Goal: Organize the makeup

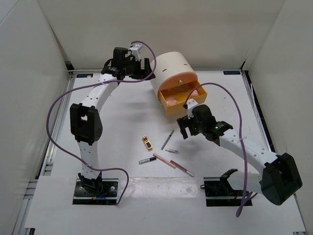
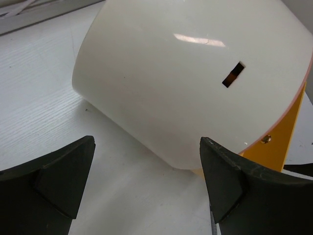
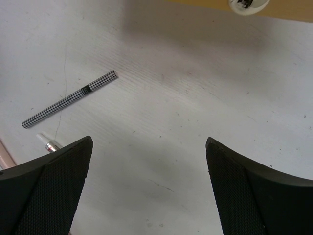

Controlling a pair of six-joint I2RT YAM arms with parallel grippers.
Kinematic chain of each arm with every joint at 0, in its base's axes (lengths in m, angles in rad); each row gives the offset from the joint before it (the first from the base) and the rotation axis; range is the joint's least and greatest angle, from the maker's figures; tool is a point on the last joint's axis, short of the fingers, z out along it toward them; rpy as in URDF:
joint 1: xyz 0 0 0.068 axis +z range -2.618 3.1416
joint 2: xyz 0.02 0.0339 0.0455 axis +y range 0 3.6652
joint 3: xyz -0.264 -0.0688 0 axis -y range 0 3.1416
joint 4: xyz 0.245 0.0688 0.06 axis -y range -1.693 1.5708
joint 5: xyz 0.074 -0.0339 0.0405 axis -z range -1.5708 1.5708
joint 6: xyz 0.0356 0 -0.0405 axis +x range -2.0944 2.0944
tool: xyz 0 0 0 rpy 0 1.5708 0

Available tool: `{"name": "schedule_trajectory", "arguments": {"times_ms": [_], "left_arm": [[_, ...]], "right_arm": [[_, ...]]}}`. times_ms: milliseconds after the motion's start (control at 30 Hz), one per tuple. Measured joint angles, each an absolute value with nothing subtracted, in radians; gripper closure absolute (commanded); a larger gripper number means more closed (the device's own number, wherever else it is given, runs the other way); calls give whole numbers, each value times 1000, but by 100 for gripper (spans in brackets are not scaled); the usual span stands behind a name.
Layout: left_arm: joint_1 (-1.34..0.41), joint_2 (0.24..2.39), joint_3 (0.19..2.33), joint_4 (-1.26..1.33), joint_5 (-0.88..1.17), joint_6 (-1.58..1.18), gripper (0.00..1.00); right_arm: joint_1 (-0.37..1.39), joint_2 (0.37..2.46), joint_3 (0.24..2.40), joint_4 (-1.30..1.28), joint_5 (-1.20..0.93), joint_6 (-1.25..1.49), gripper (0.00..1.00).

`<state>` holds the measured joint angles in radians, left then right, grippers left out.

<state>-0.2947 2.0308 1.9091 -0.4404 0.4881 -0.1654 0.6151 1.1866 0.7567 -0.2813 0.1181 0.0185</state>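
Right claw (image 3: 149, 142): I kept it spread wide and gripping nothing; I judged it was not lined up for a pick.
Makeup: a black-and-white checked thin pencil (image 3: 68, 99) lay just ahead-left of it, with a gold lipstick tube (image 1: 146, 142) and pink pencils (image 1: 166, 160) loose beyond.
Drawer: the orange drawer (image 1: 183, 100) stood pulled out ahead, awaiting items.
Left claw (image 2: 146, 142): it was wide open and empty, facing the cream cylindrical box (image 2: 186, 73), perhaps to brace it.
Surface: a white grained tabletop (image 1: 122, 122) with white walls (image 1: 29, 49) around it.
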Motion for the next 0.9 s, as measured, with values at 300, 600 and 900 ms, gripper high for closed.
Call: {"name": "schedule_trajectory", "arguments": {"times_ms": [300,600,900], "left_arm": [[-295,2104,1978,-417,571,-153,2],[-290,2174,2038,-400,647,-84,2],[-235,2199,2144,-434,717,68,2]], "right_arm": [[551,1258,814,-200,208,43,6],[529,1337,904,-113,231,35,6],[525,1353,915,-100,230,22,6]]}}
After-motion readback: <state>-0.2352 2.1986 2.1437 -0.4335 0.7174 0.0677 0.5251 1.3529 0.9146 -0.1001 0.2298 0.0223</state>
